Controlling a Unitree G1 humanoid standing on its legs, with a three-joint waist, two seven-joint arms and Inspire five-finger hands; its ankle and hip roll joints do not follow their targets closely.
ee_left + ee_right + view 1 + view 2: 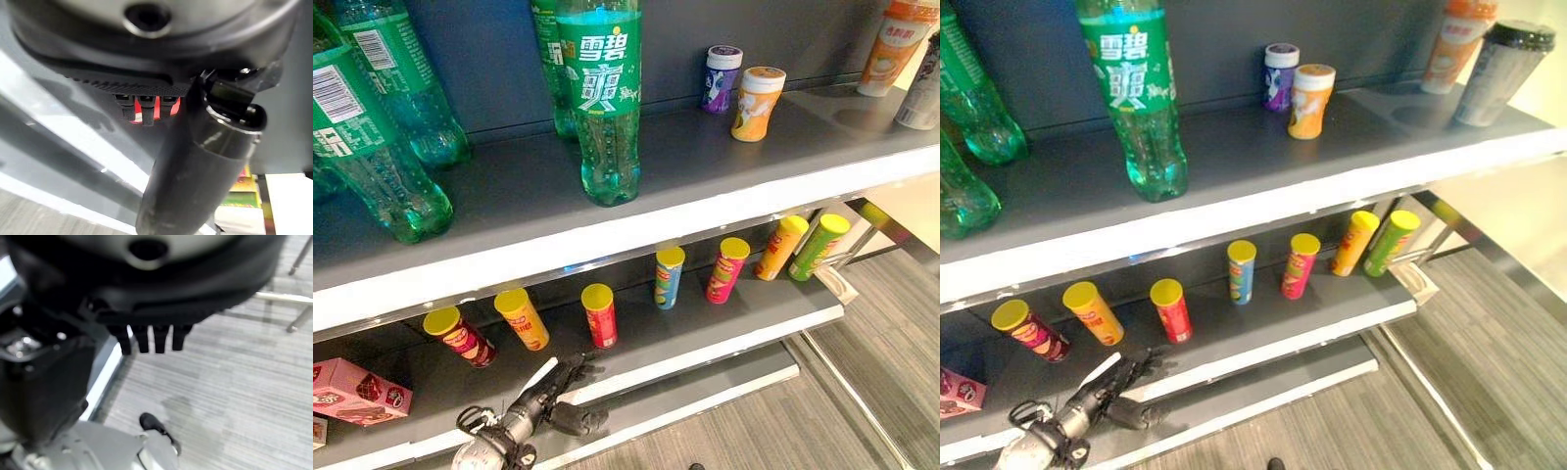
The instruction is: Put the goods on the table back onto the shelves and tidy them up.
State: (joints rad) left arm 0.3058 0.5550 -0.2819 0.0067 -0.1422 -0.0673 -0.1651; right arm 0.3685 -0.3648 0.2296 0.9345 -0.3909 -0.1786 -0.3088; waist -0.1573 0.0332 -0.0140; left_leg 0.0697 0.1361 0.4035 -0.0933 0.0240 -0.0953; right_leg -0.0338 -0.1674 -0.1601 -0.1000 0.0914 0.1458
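Note:
Several chip cans with yellow lids stand upright in a row on the lower shelf [705,333]; a red can [599,315] is among them. My left hand [553,392] lies open at this shelf's front edge, its straight fingers pointing at the red can and stopping just short of it. It holds nothing. In the left wrist view the red can [174,105] shows just past the fingers [142,105]. My right hand [146,338] hangs open and empty above the striped floor [244,382].
Green soda bottles [602,98] and two small cups, purple [721,78] and orange [758,103], stand on the upper shelf [705,166]. A pink box [357,390] lies at the lower shelf's left end. Metal frame legs [862,245] stand right of the shelves.

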